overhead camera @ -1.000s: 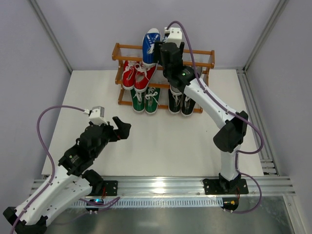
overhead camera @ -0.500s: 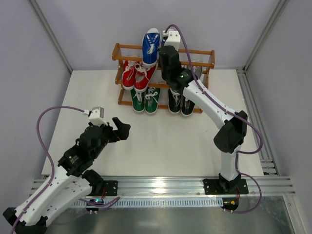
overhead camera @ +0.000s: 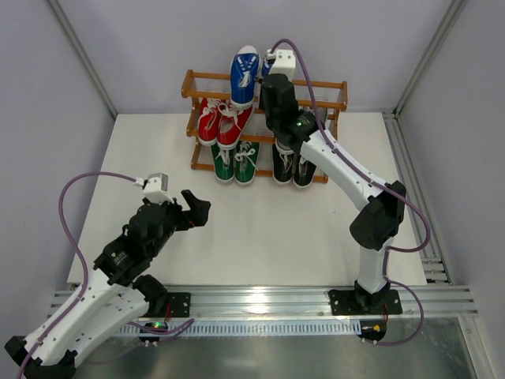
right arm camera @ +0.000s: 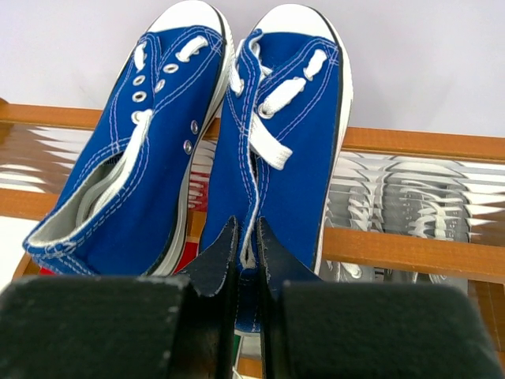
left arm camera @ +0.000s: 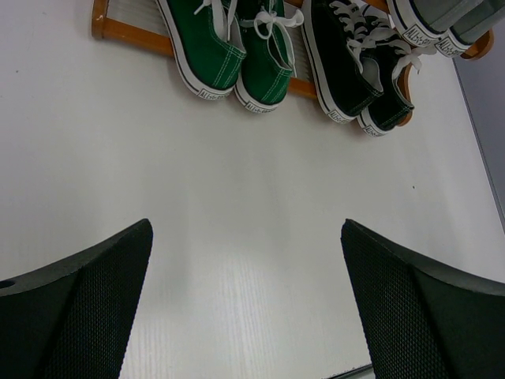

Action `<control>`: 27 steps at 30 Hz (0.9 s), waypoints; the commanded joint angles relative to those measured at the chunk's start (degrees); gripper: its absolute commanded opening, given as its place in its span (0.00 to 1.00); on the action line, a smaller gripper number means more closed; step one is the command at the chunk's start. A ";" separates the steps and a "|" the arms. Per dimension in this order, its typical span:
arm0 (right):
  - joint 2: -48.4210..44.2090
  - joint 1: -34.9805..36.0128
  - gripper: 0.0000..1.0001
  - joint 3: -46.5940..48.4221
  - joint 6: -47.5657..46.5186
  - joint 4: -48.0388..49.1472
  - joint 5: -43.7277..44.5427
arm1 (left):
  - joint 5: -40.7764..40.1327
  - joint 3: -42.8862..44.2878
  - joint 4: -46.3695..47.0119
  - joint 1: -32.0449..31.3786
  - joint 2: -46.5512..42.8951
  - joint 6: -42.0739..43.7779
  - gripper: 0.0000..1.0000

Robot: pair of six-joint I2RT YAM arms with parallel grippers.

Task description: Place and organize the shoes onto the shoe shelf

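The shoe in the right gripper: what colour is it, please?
The shoe is blue with white laces, clearest in the right wrist view.

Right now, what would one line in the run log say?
right gripper: shut on blue shoe at shoe shelf top tier | left gripper: open, empty

Lab cell; aluminium frame (overhead camera: 79, 49), grey walls (overhead camera: 158, 35)

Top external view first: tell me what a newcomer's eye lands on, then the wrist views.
The blue shoes on the shelf's top tier stand out, with the right gripper pinching the heel of one blue shoe. Below sit red shoes, then green shoes and black shoes on the lowest tier. The left gripper hangs open over the white table.
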 commanded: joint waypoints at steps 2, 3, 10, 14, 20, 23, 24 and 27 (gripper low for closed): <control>-4.94 1.51 0.04 -0.88 0.19 1.34 -0.94 | -0.81 0.67 0.31 -0.28 0.05 0.10 1.00; -4.77 1.68 0.04 -0.97 0.28 1.26 -0.85 | -0.81 0.76 0.31 -0.28 -0.04 0.10 1.00; -3.80 2.48 0.25 0.08 0.81 0.64 -0.85 | -0.90 0.76 0.05 -0.28 -0.21 0.01 1.00; -3.27 2.48 0.71 2.19 1.07 -0.76 -0.94 | -0.82 0.67 -0.04 -0.28 -0.21 -0.16 1.00; -10.11 2.48 1.00 -0.52 0.37 0.37 -0.41 | -0.20 1.02 0.31 -0.28 -0.92 -0.25 1.00; -18.81 2.56 1.00 -7.80 -0.68 5.28 1.07 | 0.41 1.29 1.10 -0.28 -0.66 -0.17 1.00; -21.18 2.56 1.00 -10.00 -0.95 6.00 1.60 | 0.68 1.29 1.36 -0.28 -0.39 -0.08 1.00; -30.76 2.56 1.00 -20.45 -0.69 8.11 2.84 | 2.26 1.11 3.03 -0.28 1.27 -0.16 1.00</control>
